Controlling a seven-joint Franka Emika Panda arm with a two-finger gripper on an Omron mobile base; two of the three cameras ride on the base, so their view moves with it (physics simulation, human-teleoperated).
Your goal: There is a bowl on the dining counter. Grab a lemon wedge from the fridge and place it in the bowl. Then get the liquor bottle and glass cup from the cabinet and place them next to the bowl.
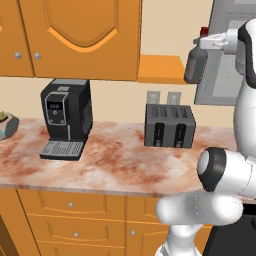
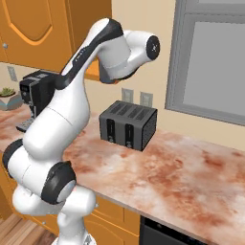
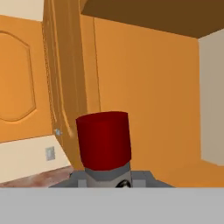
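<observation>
A: Left base view, far left: small potted plant [image 1: 6, 124] at the counter's edge. Next along, black coffee machine [image 1: 65, 118] on the marbled counter [image 1: 125, 160], under the closed orange cabinets [image 1: 75, 35].

B: Then the toaster?

A: Dark four-slot toaster [image 1: 169, 125], mid-counter, two wall outlets [image 1: 163, 97] just behind it. Well apart from the coffee machine.

B: And the liquor bottle?

A: Upper right of that view. Grey liquor bottle [image 1: 195, 64] with a red cap, hanging in the air beside the open cabinet's shelf, above and right of the toaster. The gripper [image 1: 212, 42] has it by the neck.

B: Claw state?

A: Pinched on the bottle. In the hand view the red cap [image 3: 104, 140] sits right above the fingertips, orange cabinet interior [image 3: 144, 96] behind it, open door [image 3: 65, 87] on edge to the left.

B: Right base view?

A: Plant [image 2: 8, 97] and coffee machine [image 2: 34, 93] at left, arm in front, toaster [image 2: 128, 124] centre, grey-framed window [image 2: 210, 67] right. Bottle hidden behind the arm there.
</observation>
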